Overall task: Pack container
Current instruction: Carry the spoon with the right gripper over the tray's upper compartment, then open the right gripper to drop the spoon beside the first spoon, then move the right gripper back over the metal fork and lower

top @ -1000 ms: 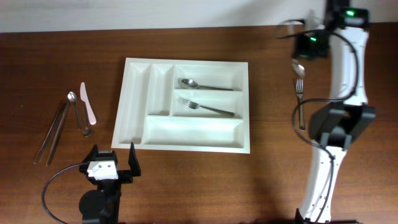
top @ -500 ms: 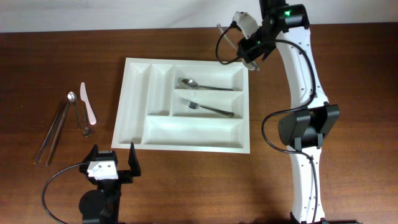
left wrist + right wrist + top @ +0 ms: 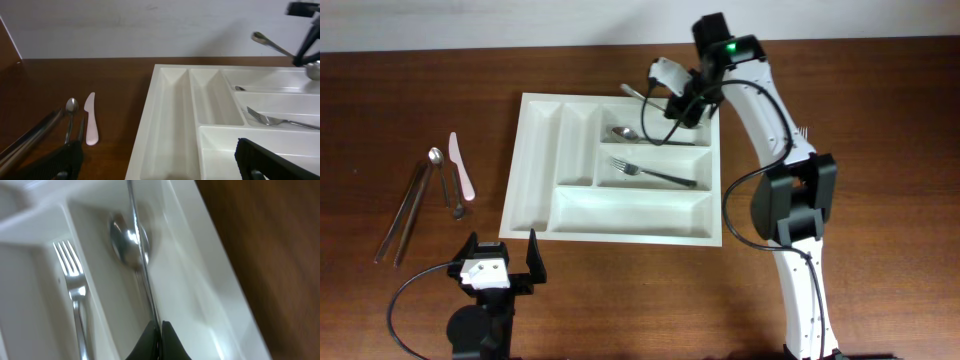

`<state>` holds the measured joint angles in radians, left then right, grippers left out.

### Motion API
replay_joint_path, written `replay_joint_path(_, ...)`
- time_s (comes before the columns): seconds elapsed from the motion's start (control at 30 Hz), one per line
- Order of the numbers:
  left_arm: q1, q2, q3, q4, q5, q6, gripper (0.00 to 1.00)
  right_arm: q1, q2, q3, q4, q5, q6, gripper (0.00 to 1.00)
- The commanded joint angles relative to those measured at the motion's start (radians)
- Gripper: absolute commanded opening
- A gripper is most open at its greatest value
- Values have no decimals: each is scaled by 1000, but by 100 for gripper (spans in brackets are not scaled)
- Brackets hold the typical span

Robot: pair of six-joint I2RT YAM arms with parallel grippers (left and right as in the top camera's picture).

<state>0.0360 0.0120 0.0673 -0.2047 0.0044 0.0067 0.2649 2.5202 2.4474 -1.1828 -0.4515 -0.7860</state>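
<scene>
The white five-compartment container (image 3: 538,160) lies mid-table; it also shows in the left wrist view (image 3: 170,115) and the right wrist view (image 3: 200,295). Its top long compartment holds a spoon (image 3: 625,133) (image 3: 127,247) and its middle one a fork (image 3: 650,173) (image 3: 75,290) (image 3: 270,120). My right gripper (image 3: 658,98) (image 3: 161,330) is shut on a thin silver piece of cutlery (image 3: 635,93) (image 3: 135,230) (image 3: 265,40), held just above the top long compartment. My left gripper (image 3: 502,258) (image 3: 160,160) is open and empty at the tray's near-left corner.
Left of the tray lie a pale pink knife (image 3: 462,165) (image 3: 90,122), a spoon (image 3: 435,158) (image 3: 71,107), long metal tongs (image 3: 405,215) and a small dark-handled utensil (image 3: 456,195). A fork (image 3: 804,130) peeks from behind the right arm.
My right arm has swung from the table's far right leftwards to above the tray's top compartment, carrying the silver cutlery. The left arm has not moved.
</scene>
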Motion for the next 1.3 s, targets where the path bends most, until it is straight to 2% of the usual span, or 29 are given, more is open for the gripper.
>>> replay_joint_path(0.0,6,-6,-6,3,8,8,99,24,-10,-2,27,-10,-16,4)
replay_joint_path(0.03,6,-6,-6,2,8,8,99,26,-10,-2,34,6,-1,6)
replay_joint_path(0.1,6,-6,-6,2,8,8,99,26,-10,-2,45,43,41,26)
replay_joint_path(0.3,6,-6,-6,2,8,8,99,-2,-10,-2,47,64,99,35)
replay_joint_path(0.43,6,-6,-6,3,8,8,99,-28,-10,5,47,64,210,36)
replay_joint_path(0.6,6,-6,-6,2,8,8,99,-93,-17,62,30,64,542,39)
replay_joint_path(0.73,6,-6,-6,3,8,8,99,-178,-31,122,-62,71,742,35)
replay_joint_path(0.77,6,-6,-6,2,8,8,99,-205,-34,135,-104,71,762,35)
replay_joint_path(0.87,6,-6,-6,2,8,8,99,-272,-38,146,-222,126,761,49)
replay_joint_path(1.03,6,-6,-6,2,8,8,99,-337,-38,146,-402,455,761,47)
replay_joint_path(1.27,6,-6,-6,2,8,8,99,-382,-38,143,-445,537,814,42)
